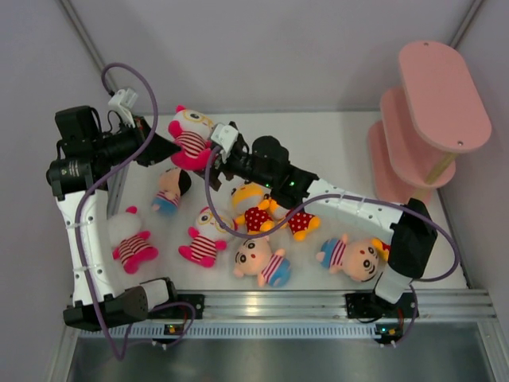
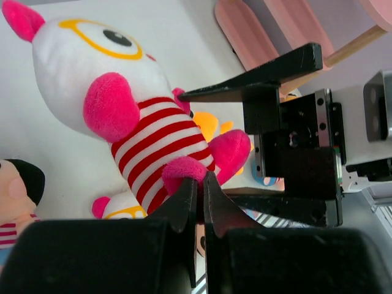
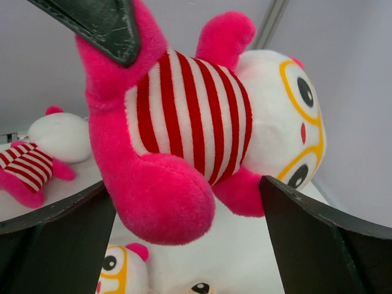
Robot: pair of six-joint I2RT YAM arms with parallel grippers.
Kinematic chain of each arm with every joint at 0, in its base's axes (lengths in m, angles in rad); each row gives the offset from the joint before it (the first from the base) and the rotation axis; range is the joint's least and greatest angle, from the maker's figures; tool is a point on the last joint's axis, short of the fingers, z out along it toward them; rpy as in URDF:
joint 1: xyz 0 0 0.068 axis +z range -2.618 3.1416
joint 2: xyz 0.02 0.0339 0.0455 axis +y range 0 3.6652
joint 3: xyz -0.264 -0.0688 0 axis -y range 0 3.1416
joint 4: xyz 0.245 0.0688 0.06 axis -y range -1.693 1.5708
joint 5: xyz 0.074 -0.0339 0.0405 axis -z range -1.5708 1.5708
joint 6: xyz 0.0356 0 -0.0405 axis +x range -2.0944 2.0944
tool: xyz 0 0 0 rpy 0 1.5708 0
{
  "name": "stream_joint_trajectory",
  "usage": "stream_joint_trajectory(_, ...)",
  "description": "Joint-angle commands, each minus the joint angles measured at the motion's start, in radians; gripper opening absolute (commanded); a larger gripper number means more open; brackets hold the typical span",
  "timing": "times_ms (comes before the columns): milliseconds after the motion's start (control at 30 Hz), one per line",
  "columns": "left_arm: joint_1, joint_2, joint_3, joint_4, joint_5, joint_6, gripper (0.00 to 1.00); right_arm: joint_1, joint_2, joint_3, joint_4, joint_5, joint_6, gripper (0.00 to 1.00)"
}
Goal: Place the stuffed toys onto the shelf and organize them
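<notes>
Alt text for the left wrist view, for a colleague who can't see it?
The left fingers pinch a pink limb of the striped toy with yellow glasses. The right fingers stand open beside it; the pink shelf stands behind.

Left tool (image 2: pixel 199 187) tight on foot of striped toy (image 2: pixel 147 141)

**Plush, matt boards, bare wood**

The striped toy (image 1: pixel 191 137) is soft, fuzzy pile cloth. The shelf (image 1: pixel 445 95) has smooth, matt pink boards on a post (image 1: pixel 440 169) of pale bare wood. The table (image 1: pixel 334 151) looks matt white, and the rail (image 1: pixel 318 302) along its near edge is shiny brushed metal.
</notes>
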Motion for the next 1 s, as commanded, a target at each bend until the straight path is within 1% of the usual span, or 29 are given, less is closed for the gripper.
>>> stream_joint_trajectory(0, -0.004, -0.014, 0.029, 0.025, 0.047, 0.013, 0.00, -0.030, -0.074, 0.022, 0.015, -0.122, 0.019, 0.98)
stream_joint_trajectory(100, -0.004, -0.014, 0.028, 0.026, 0.048, 0.013, 0.00, -0.033, -0.057, 0.046, 0.010, -0.173, 0.023, 0.99)
stream_joint_trajectory(200, -0.002, -0.015, 0.029, 0.026, 0.054, 0.013, 0.00, -0.033, -0.034, 0.072, 0.022, -0.225, 0.058, 0.98)
stream_joint_trajectory(300, -0.002, -0.015, 0.031, 0.026, 0.068, 0.011, 0.00, -0.033, 0.000, 0.108, 0.027, -0.283, 0.097, 0.92)
stream_joint_trajectory(367, -0.002, -0.017, 0.031, 0.026, 0.067, 0.013, 0.00, -0.033, 0.015, 0.121, 0.033, -0.309, 0.121, 0.86)
stream_joint_trajectory(400, -0.004, -0.018, 0.029, 0.025, 0.065, 0.014, 0.00, -0.033, 0.026, 0.126, 0.042, -0.318, 0.141, 0.82)
stream_joint_trajectory(433, -0.002, -0.018, 0.028, 0.026, 0.067, 0.014, 0.00, -0.033, 0.029, 0.128, 0.062, -0.326, 0.154, 0.70)
stream_joint_trajectory(467, -0.002, -0.018, 0.029, 0.025, 0.067, 0.013, 0.00, -0.035, 0.034, 0.129, 0.062, -0.328, 0.161, 0.65)
stream_joint_trajectory(533, -0.002, -0.018, 0.031, 0.025, 0.077, 0.013, 0.00, -0.032, 0.052, 0.158, 0.045, -0.329, 0.169, 0.60)
stream_joint_trajectory(600, -0.002, -0.021, 0.034, 0.026, 0.084, 0.013, 0.00, -0.030, 0.069, 0.186, 0.008, -0.323, 0.168, 0.60)
stream_joint_trajectory(700, -0.002, -0.021, 0.037, 0.026, 0.081, 0.016, 0.00, -0.030, 0.080, 0.195, -0.002, -0.320, 0.166, 0.52)
stream_joint_trajectory(733, -0.002, -0.020, 0.038, 0.026, 0.081, 0.014, 0.00, -0.029, 0.081, 0.198, -0.008, -0.322, 0.166, 0.44)
stream_joint_trajectory(767, -0.004, -0.020, 0.040, 0.026, 0.085, 0.014, 0.00, -0.029, 0.086, 0.203, -0.021, -0.322, 0.166, 0.38)
stream_joint_trajectory(800, -0.002, -0.020, 0.040, 0.026, 0.087, 0.014, 0.00, -0.029, 0.092, 0.213, -0.030, -0.325, 0.158, 0.31)
stream_joint_trajectory(833, -0.002, -0.020, 0.040, 0.026, 0.087, 0.014, 0.00, -0.027, 0.095, 0.220, -0.036, -0.325, 0.155, 0.00)
stream_joint_trajectory(967, -0.002, -0.018, 0.037, 0.026, 0.073, 0.022, 0.00, -0.025, 0.084, 0.217, -0.045, -0.291, 0.139, 0.00)
